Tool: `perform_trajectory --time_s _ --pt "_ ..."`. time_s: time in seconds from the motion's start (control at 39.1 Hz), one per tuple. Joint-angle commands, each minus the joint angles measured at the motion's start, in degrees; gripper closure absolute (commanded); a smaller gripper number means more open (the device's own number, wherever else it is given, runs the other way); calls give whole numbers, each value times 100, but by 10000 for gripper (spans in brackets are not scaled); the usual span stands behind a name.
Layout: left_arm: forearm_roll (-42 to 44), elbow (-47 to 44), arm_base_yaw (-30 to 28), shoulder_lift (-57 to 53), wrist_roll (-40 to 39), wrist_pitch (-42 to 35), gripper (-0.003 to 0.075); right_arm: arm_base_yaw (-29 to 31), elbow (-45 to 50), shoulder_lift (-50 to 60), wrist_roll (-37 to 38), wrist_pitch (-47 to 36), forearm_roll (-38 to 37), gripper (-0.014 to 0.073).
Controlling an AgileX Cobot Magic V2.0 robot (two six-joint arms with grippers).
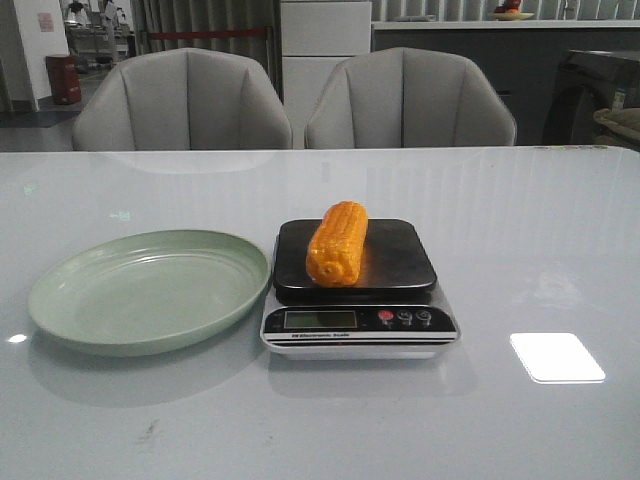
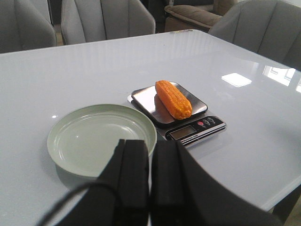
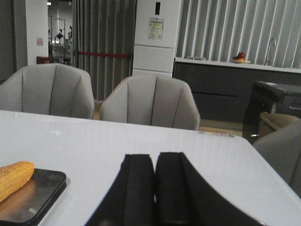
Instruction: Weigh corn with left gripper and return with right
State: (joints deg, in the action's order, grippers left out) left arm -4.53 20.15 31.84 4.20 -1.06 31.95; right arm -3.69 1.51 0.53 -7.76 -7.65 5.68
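1. Left gripper (image 2: 149, 188): fingers pressed together, nothing between them. It sits nearest the camera in the left wrist view, above the table's near edge, w/ the plate just beyond its tips.
2. Right gripper (image 3: 154, 188): fingers also pressed together, holding nothing, over the table (image 1: 520, 230). Neither claw appears in the front view.
3. Plate (image 1: 150, 290): pale green, nothing on it, just beside the scale on the robot's left.
4. Scale (image 1: 358, 325): black pan, display and buttons facing the robot.
5. Corn (image 1: 338, 243): lies lengthwise on the scale pan, blunt end toward the robot. Well apart from both claws; beyond the plate from the left claw, off to the side of the right claw.
6. Two grey chairs (image 1: 410, 100) behind the table's far edge.
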Motion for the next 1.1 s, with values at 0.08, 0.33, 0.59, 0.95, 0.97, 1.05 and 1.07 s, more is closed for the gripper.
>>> perform_trajectory --time_s 0.08,0.33,0.59,0.95,0.97,1.05,1.07 --pt "-10 162 9 66 -4 -400 607 29 -156 109 21 -204 225 437" --pt "-10 162 9 66 -4 -400 607 29 -803 -110 21 565 264 437" --pt "-10 162 9 66 -4 -400 607 29 -1751 -1347 29 1785 339 437" --pt "-10 162 9 66 -4 -400 607 29 -2046 -2030 34 2123 434 437" --pt "-10 162 9 66 -4 -400 607 29 -2046 -2038 34 2159 434 437" --pt "-10 162 9 66 -4 -400 607 29 -2046 -2126 34 2242 434 432" --pt "-10 162 9 66 -4 -400 607 29 -2046 -2165 34 2277 434 430"
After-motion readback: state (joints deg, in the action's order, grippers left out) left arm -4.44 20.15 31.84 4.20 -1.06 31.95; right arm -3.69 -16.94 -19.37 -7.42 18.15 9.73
